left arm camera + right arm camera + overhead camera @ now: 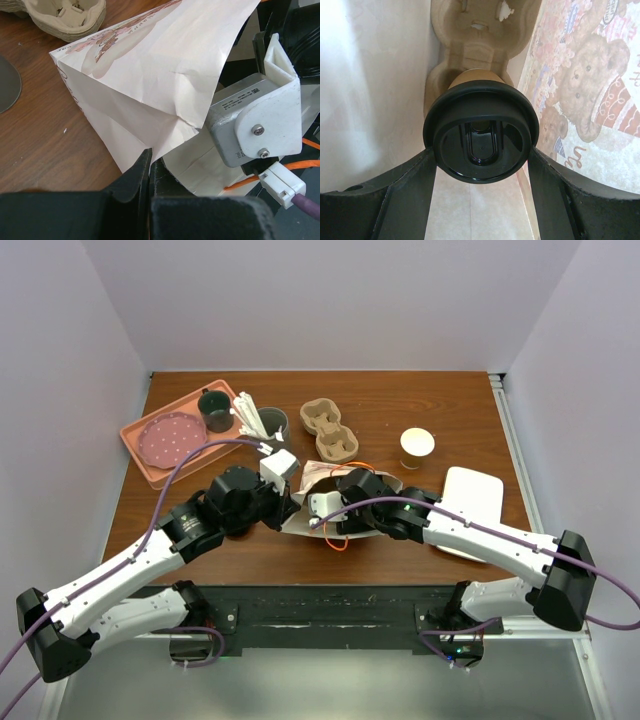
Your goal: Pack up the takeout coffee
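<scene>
Both are closed: the right end effector is clamped on the lid of the takeout coffee, the left end effector on the edge of the paper bag.

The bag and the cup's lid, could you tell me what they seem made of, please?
The bag looks like thin matte paper: sharp creases, printed teddy bears. The cup's lid looks like glossy black plastic: moulded rings, sheen.
</scene>
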{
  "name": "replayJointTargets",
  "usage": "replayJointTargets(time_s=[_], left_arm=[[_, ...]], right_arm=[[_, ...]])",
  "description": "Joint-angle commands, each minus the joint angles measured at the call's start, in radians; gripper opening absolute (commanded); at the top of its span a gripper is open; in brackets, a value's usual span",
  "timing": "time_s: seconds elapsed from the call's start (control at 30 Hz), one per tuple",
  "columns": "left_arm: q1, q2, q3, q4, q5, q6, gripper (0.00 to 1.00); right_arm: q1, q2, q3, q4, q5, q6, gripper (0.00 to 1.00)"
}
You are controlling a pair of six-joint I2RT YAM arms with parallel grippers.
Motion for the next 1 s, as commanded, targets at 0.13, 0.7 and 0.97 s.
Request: replayJointTargets(time_s=[0.13, 0.7, 0.97], left_arm=[[-0.002, 0.000, 0.029, 0.005, -0.007, 0.021, 0.00], [0.000, 0.001, 0.028, 0.008, -0.005, 0.021, 0.00], [0.000, 0.000, 0.029, 0.006, -0.005, 0.023, 0.00]], right_arm=[[-0.005, 0.011, -0.014, -0.007, 0.031, 0.006, 0.00], [-0.005, 0.007, -0.002, -0.051, 0.075, 0.029, 0.00], [-0.003, 0.007, 0.032, -0.059, 0.109, 0.035, 0.00]])
